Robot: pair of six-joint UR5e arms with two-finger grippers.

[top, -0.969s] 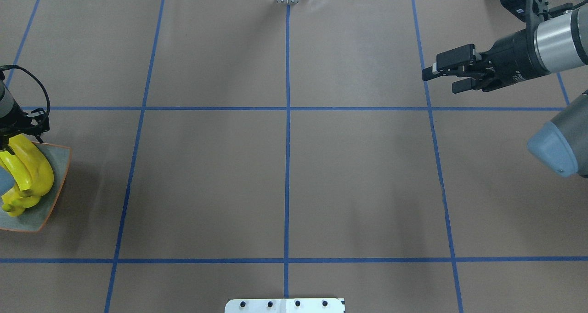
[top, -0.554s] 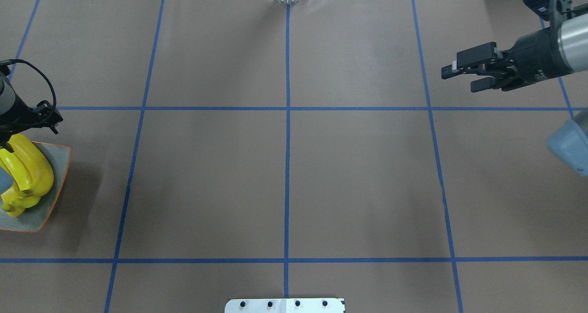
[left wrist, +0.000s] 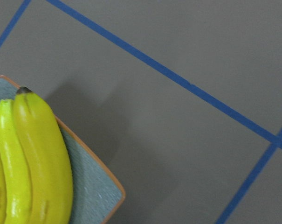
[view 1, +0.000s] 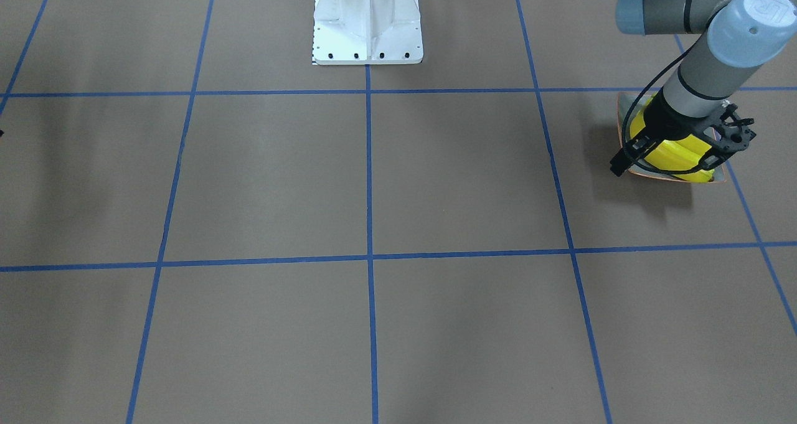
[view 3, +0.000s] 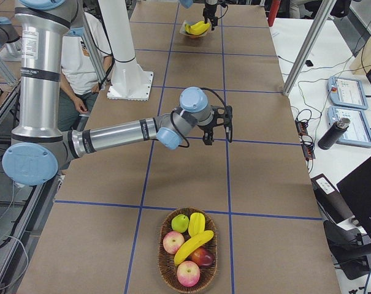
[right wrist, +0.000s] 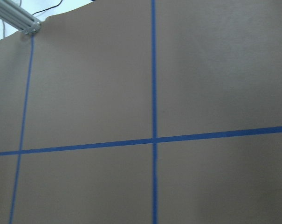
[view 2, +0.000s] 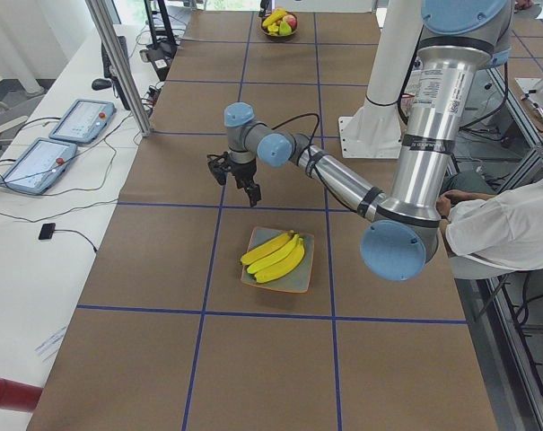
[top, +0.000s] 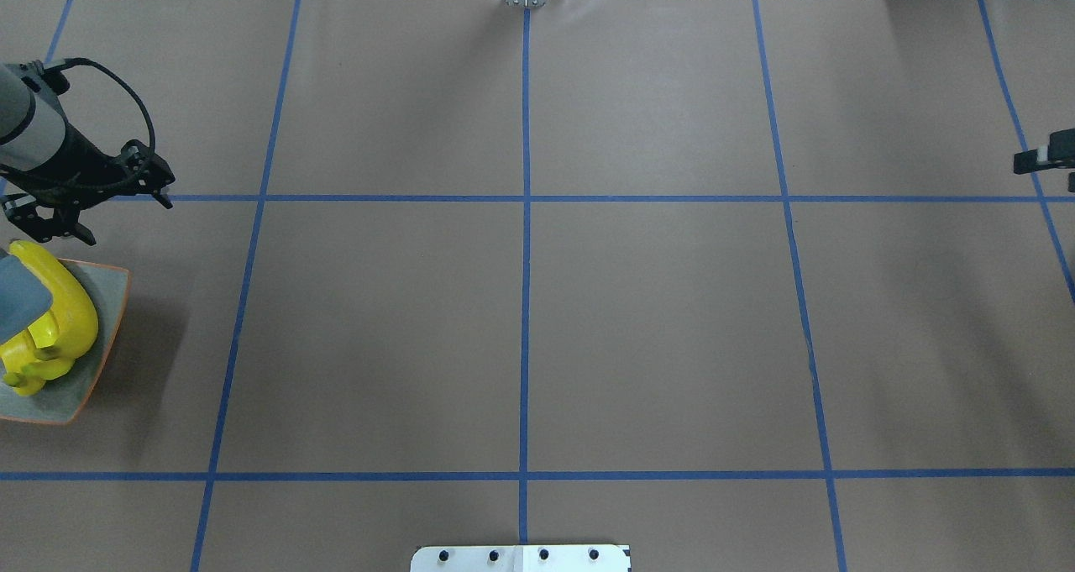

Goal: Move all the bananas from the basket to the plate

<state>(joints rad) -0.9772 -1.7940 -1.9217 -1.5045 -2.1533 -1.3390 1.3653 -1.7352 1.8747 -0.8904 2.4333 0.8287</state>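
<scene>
Counted three bananas (view 2: 275, 256) lying side by side on the plate (view 2: 300, 284), toward the left end of the counter (top: 521, 328); found both cut off by the overhead view's left border. Logged left fingers (view 2: 252, 190) raised over the counter near the plate's edge away from the robot, apart from the fruit, carrying nothing; spread wide. Logged right fingers (top: 1040, 159) parted and empty at the overhead view's right border, over bare brown paper. Noted the basket (view 3: 162, 263) toward the counter's right end, well apart from the plate, holding a further banana (view 3: 194, 246) among red apples (view 3: 173, 242) and a green apple (view 3: 180, 223). Saw broad bare counter between the arms, crossed only by blue tape lines (top: 526, 219). Noted a seated person (view 2: 500, 229) beside the robot base.
</scene>
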